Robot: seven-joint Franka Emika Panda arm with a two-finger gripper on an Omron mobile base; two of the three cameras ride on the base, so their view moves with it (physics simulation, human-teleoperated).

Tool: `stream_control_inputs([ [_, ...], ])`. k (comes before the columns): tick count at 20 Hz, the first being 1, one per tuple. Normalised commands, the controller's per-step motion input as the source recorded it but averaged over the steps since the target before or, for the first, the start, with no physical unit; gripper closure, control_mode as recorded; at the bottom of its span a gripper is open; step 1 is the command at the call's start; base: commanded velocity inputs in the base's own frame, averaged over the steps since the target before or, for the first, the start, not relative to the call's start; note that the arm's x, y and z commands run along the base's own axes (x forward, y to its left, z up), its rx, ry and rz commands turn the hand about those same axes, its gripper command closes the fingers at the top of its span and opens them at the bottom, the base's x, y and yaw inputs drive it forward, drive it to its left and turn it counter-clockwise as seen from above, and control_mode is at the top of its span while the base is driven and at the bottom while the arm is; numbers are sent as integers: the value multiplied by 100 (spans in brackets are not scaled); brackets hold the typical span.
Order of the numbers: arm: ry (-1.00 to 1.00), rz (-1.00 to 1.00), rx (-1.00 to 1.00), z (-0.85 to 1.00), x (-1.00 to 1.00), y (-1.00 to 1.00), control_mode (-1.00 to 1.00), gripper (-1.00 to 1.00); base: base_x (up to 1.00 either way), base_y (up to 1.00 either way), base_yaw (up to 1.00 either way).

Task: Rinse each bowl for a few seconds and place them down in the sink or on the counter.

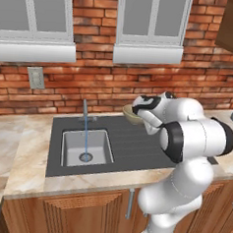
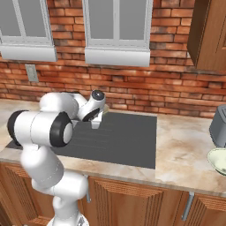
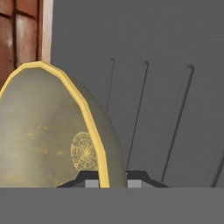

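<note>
My gripper (image 1: 139,115) is shut on the rim of the olive-tan bowl (image 1: 131,114), holding it tilted above the ribbed drainboard of the dark grey sink (image 1: 136,149), to the right of the basin (image 1: 72,145). In the hand view the bowl (image 3: 48,135) stands on edge at the left, with its yellow rim pinched between the fingertips (image 3: 87,178) of the gripper (image 3: 109,180). A thin stream of water (image 1: 85,136) runs from the faucet (image 1: 84,108) into the basin. The paler bowl (image 2: 218,161) sits on the counter (image 2: 185,150) at the far right.
A grey appliance (image 2: 219,126) stands on the counter behind the pale bowl. The brick wall (image 1: 106,83) with two windows runs close behind the sink. A wall outlet (image 1: 36,77) is at the left. A wooden upper cabinet (image 2: 207,35) hangs at the right.
</note>
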Motion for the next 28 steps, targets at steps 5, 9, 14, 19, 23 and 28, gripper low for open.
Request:
stream_control_inputs([
  [5,0,-8,0,-1,12,-9,-100,100,0,0,0],
  [9,0,-5,0,-11,9,0,-100,100,0,0,0],
  [14,0,-3,0,-19,26,0,-100,100,0,0,0],
  [19,2,-3,0,-23,39,0,-100,100,0,0,0],
  [23,3,-1,0,-23,40,0,-100,100,0,0,0],
  [28,3,-1,0,-20,39,0,-100,100,0,0,0],
])
